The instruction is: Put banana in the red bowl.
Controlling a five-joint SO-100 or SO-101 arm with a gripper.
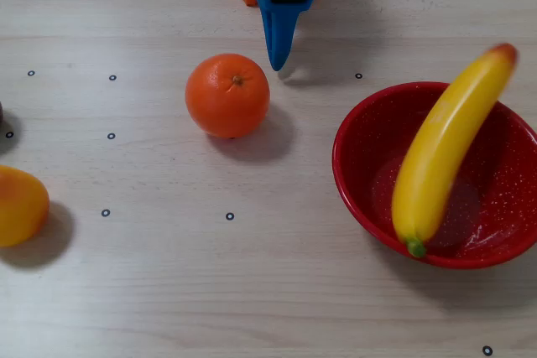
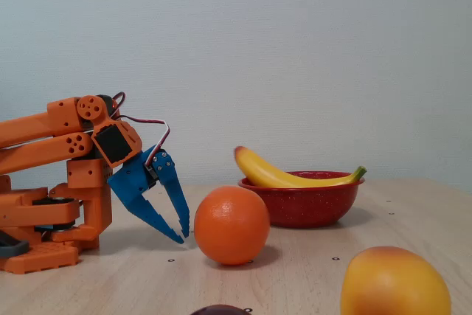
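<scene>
The yellow banana (image 1: 440, 153) lies slanted across the red bowl (image 1: 357, 190) at the right of the overhead view. Its green stem tip rests at the near rim and its reddish end sticks out past the far rim. In the fixed view the banana (image 2: 287, 176) lies on top of the red bowl (image 2: 302, 204), with its reddish end raised to the left. My blue gripper (image 1: 275, 63) is well left of the bowl, near the arm's base, holding nothing. In the fixed view the gripper (image 2: 183, 237) points down at the table beside the orange, its fingers slightly apart.
An orange (image 1: 227, 95) sits just left of the gripper's tip; in the fixed view the orange (image 2: 231, 225) is in front of the bowl. A rounded yellow-orange fruit (image 1: 18, 204) lies at the left edge. The arm's orange base (image 2: 51, 226) stands at the left.
</scene>
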